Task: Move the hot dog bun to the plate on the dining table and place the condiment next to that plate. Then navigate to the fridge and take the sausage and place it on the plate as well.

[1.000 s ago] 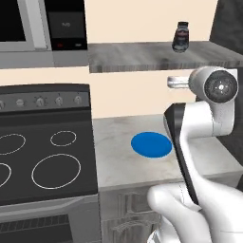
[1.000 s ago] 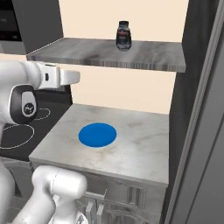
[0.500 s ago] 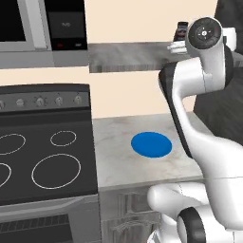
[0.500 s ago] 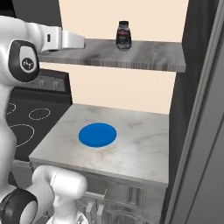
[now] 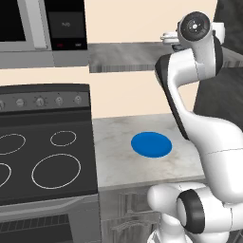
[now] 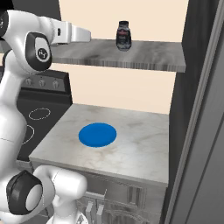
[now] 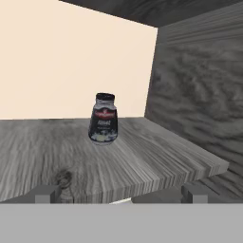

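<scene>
The condiment (image 6: 124, 36) is a small jar with a dark cap and dark label. It stands upright on a grey wooden shelf (image 6: 144, 54) above the counter. In the hand view the condiment (image 7: 103, 125) sits straight ahead, in the middle of the shelf (image 7: 142, 161) and some way beyond the fingertips. My gripper (image 6: 87, 35) is raised to shelf height, to the left of the jar and pointing at it. The gripper (image 7: 119, 194) is open, with its tips wide apart and nothing between them. In the left base view my hand (image 5: 190, 33) covers the jar.
A flat bright blue disc (image 6: 97, 134) lies on the marble counter (image 6: 140, 153) under the shelf. A black stove (image 5: 42, 152) adjoins the counter on the left, with a microwave (image 5: 42, 28) above it. A dark wall panel (image 7: 199, 95) closes the shelf's right end.
The arm has swung the hand up from just below the shelf to shelf height, nearer the condiment. The jaws stayed open and the condiment has not moved.
</scene>
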Robot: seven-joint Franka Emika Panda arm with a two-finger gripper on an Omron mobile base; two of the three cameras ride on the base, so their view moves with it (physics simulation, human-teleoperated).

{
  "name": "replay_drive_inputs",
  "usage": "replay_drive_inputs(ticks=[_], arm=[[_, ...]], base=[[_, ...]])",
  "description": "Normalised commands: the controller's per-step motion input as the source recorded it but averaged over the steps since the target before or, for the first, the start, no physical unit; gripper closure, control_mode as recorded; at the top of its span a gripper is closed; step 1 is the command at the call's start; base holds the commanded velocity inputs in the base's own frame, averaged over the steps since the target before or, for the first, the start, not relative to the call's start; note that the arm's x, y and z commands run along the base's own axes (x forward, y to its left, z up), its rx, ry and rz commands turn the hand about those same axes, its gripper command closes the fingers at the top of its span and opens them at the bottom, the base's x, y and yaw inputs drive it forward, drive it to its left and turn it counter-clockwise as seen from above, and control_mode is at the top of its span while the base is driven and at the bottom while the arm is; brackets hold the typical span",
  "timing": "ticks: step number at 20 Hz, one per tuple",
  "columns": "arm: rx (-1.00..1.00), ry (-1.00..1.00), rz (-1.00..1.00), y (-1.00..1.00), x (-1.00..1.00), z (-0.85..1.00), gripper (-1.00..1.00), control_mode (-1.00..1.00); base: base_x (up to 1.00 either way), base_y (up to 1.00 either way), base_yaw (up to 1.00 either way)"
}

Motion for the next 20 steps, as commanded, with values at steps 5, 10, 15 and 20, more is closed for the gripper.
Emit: replay_drive_inputs(ticks=[5, 10, 15, 20], arm=[[0.05, -0.05, 0.05, -0.19, 0.36, 0.0, -1.0, -1.0], [0.06, -0.04, 0.03, -0.26, 0.23, -0.02, -1.0, -1.0], [0.09, -0.02, 0.03, -0.29, 0.3, -0.02, -1.0, -1.0], [0.03, 0.0, 0.01, -0.08, 0.39, 0.07, -1.0, -1.0]], base=[[0.0, 0.0, 0.0], [0.0, 0.0, 0.0], [0.0, 0.0, 0.0], [0.0, 0.0, 0.0]])
